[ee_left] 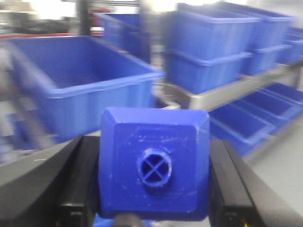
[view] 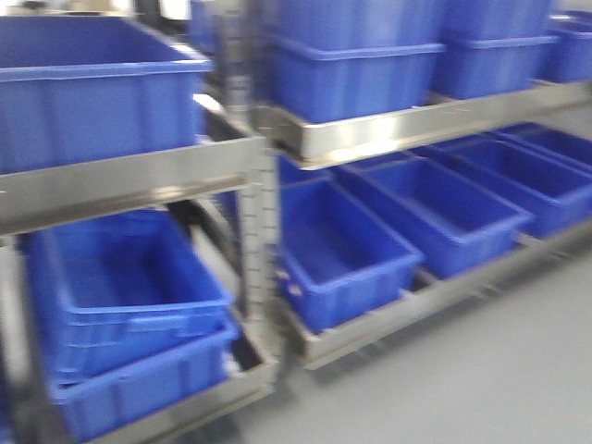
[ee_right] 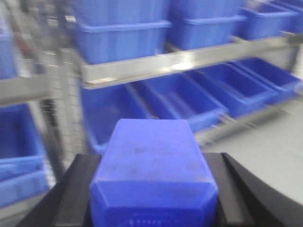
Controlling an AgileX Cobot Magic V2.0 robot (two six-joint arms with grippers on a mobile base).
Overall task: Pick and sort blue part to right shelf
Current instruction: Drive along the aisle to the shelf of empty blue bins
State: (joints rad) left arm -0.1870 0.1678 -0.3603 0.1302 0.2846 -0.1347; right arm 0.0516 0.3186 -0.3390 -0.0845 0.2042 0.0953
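Note:
My right gripper [ee_right: 152, 196] is shut on the blue part [ee_right: 151, 156], a long narrow blue block pointing away from the camera; its cap end is hidden. My left gripper [ee_left: 154, 191] is shut on a blue block [ee_left: 142, 137] whose face shows a small round knob [ee_left: 154, 167] with a cross. The right shelf [view: 407, 129], a steel rack of open blue bins, stands ahead and to the right; it also shows in the right wrist view [ee_right: 165, 64]. Neither gripper shows in the front view. All views are blurred.
A second steel rack [view: 120, 190] stands at the left with a big blue bin [view: 92, 92] on top and stacked bins [view: 129, 305] below. A steel post [view: 259, 231] divides the racks. Low open bins [view: 435, 213] line the right shelf's bottom tier. Grey floor [view: 499, 370] lies at the front right.

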